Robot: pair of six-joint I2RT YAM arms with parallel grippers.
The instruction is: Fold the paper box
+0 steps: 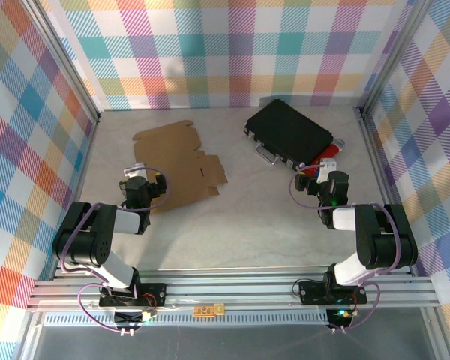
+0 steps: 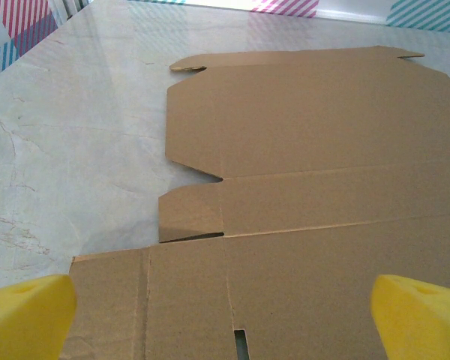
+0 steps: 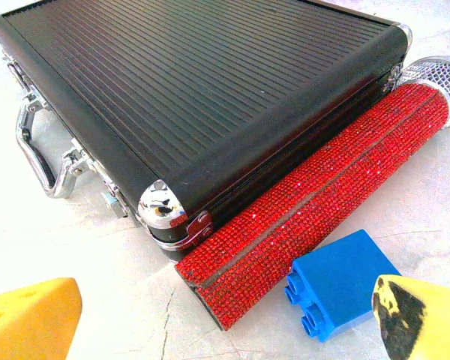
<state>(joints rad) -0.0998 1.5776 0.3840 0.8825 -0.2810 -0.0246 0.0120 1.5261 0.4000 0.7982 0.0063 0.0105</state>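
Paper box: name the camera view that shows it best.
Top external: the paper box lies flat with almost its whole outline, flaps included, in frame. Left wrist gives a close look at its creases but cuts its edges off. Right wrist faces the black case.

Paper box (image 1: 176,166): plain brown corrugated cardboard, die-cut sheet, unfolded. Lies flat on table (image 1: 270,225), left of centre, long axis approx. diagonal from far-left to near-right. All panels and flaps level w/ surface. Left wrist view: crease lines, notched side tabs, small slot cut near the close edge.
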